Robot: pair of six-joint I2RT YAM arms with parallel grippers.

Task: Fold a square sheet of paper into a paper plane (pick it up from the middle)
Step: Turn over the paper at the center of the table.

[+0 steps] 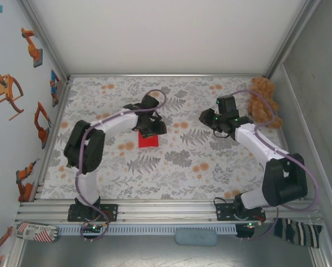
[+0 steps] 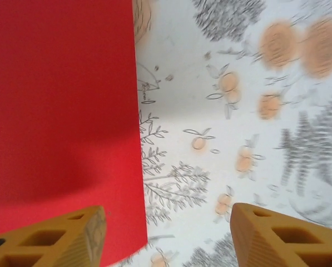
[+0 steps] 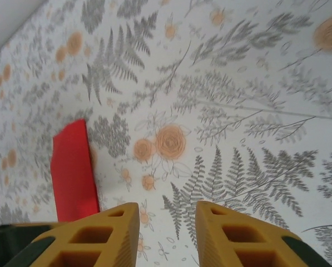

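Red sheet of paper (image 1: 148, 140) lay flat on the middle of the flowery worktop (image 1: 171, 167), with the left fingers (image 1: 154, 130) right above it. The right fingers (image 1: 206, 118) hung well apart from it, with a brown teddy bear (image 1: 264, 103) well off to their right.

From the left wrist, the left fingers (image 2: 71, 242) stood wide apart and held nothing. One was over the sheet's (image 2: 60, 111) edge.

From the right wrist, the right fingers (image 3: 102, 239) were a little open and held nothing. The sheet (image 3: 74, 172) lay to their left.
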